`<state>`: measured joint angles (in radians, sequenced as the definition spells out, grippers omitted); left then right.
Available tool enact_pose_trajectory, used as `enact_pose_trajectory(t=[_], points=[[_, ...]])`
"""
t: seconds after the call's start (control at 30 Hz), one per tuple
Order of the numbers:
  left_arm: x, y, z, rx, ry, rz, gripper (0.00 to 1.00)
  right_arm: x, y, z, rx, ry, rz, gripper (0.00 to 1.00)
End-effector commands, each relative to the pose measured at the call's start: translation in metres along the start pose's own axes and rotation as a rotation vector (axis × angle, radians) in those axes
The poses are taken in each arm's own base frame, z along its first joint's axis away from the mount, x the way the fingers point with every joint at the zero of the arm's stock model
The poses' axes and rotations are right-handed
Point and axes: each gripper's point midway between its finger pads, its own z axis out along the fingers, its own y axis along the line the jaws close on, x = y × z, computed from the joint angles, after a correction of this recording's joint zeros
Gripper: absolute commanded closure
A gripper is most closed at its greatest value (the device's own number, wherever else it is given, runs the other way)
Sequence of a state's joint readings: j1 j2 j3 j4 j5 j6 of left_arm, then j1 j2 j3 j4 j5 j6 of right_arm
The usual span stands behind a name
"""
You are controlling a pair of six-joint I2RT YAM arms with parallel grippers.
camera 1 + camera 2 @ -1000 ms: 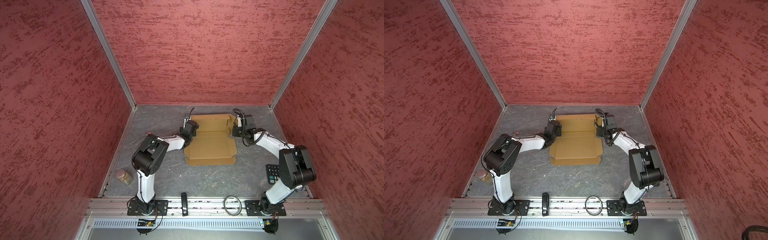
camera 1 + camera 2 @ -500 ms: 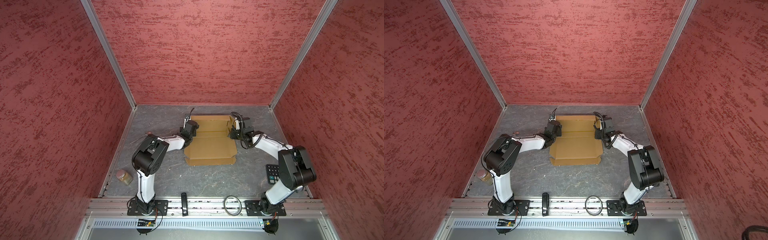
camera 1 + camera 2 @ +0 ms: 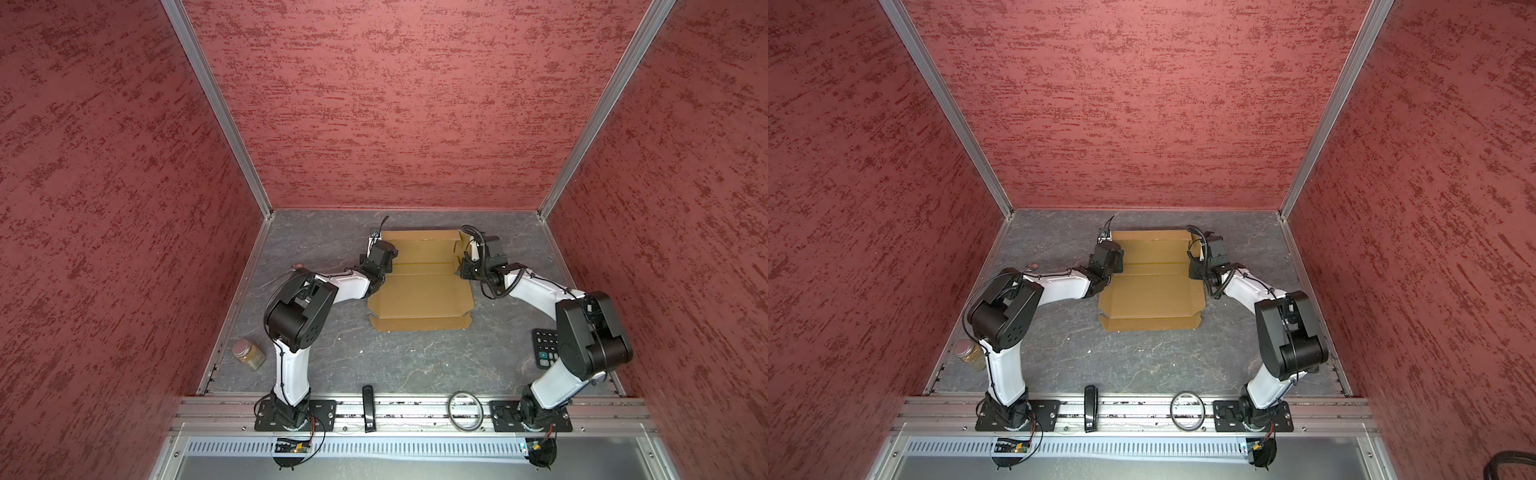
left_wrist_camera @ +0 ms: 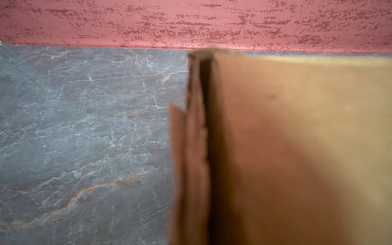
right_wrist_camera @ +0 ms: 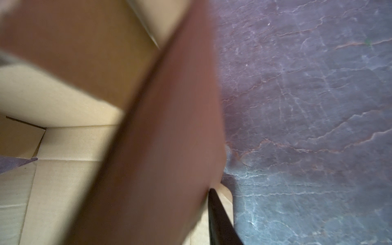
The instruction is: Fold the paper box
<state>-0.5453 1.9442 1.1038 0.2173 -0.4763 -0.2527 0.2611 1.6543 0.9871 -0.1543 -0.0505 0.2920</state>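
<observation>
The brown paper box (image 3: pixel 419 291) lay open on the grey counter (image 3: pixel 415 365), far walls raised, near panel lying flat.

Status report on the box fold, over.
Left hand shut on left wall of paper box. Right hand at right wall, grip unclear. Far walls raised, near panel flat. Jar, calculator well clear.

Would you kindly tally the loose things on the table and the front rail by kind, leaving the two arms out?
Cardboard box: 1
Jar: 1
Calculator: 1
Ring: 1
Black bar-shaped gadget: 1
Small pinkish thing, too small to name: 1
Total: 6
</observation>
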Motion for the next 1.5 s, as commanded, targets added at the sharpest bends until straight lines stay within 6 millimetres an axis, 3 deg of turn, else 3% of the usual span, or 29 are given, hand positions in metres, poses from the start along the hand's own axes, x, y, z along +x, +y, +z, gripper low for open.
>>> enact_pose_trajectory(t=[0.0,0.33,0.73,0.93,1.07,1.13,1.27,1.37,1.47], points=[[0.037,0.003,0.008,-0.014,0.108,0.077,0.99,-0.001,0.003,-0.004,-0.003,-0.006,0.003,0.75],[0.037,0.003,0.008,-0.014,0.109,0.078,0.99,-0.002,0.003,-0.005,0.001,-0.005,0.000,0.70],[0.037,0.003,0.008,-0.018,0.110,0.079,0.99,-0.008,0.005,-0.024,0.002,-0.027,-0.042,0.51],[0.037,0.003,0.008,-0.020,0.111,0.081,0.99,-0.016,0.014,-0.044,-0.039,-0.062,-0.090,0.41],[0.037,0.003,0.009,-0.020,0.112,0.080,0.99,-0.037,0.016,-0.073,-0.046,-0.150,-0.116,0.38],[0.038,0.003,0.009,-0.021,0.115,0.083,0.99,-0.048,0.011,-0.086,-0.040,-0.197,-0.120,0.36],[0.038,0.003,0.009,-0.021,0.117,0.085,1.00,-0.076,-0.020,-0.104,0.014,-0.281,-0.053,0.36],[0.038,0.002,0.009,-0.020,0.116,0.085,0.99,-0.090,-0.043,-0.101,0.050,-0.305,0.008,0.36],[0.037,0.002,0.010,-0.022,0.119,0.088,0.99,-0.098,-0.061,-0.085,0.067,-0.285,0.043,0.37]])
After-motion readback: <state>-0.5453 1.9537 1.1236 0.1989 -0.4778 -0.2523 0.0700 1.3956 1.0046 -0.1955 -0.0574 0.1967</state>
